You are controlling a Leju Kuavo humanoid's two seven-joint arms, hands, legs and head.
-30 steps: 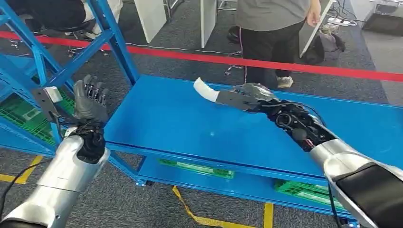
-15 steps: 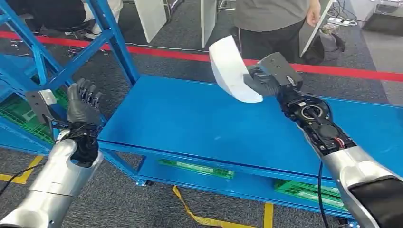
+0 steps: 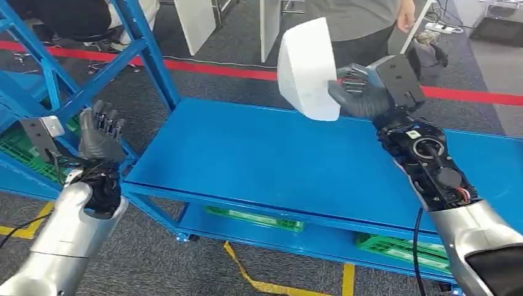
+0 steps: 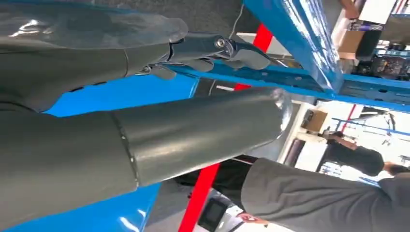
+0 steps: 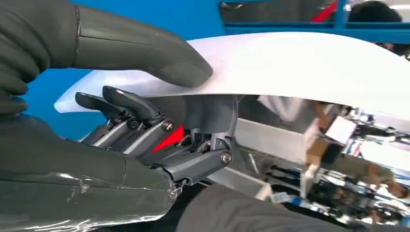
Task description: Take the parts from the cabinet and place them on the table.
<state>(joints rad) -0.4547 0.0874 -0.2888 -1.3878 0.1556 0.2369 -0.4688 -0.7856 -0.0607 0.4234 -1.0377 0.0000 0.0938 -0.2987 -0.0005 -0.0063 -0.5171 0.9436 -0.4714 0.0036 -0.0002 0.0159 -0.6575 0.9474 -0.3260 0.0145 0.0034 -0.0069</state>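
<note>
Blue table (image 3: 247, 160) at frame centre is bare, so placing is judged not yet done: white part (image 3: 306, 68) is pinched by right hand (image 3: 364, 95) at upper centre above it, left hand (image 3: 102, 132) is held spread, unloaded, at left.

Beyond the fingers we see a person (image 3: 358, 28) in a grey top and dark trousers standing past a red barrier tape (image 3: 203, 69). Green crates (image 3: 256, 218) lie on the lower shelf, and yellow tape (image 3: 265, 285) marks the grey carpet.
</note>
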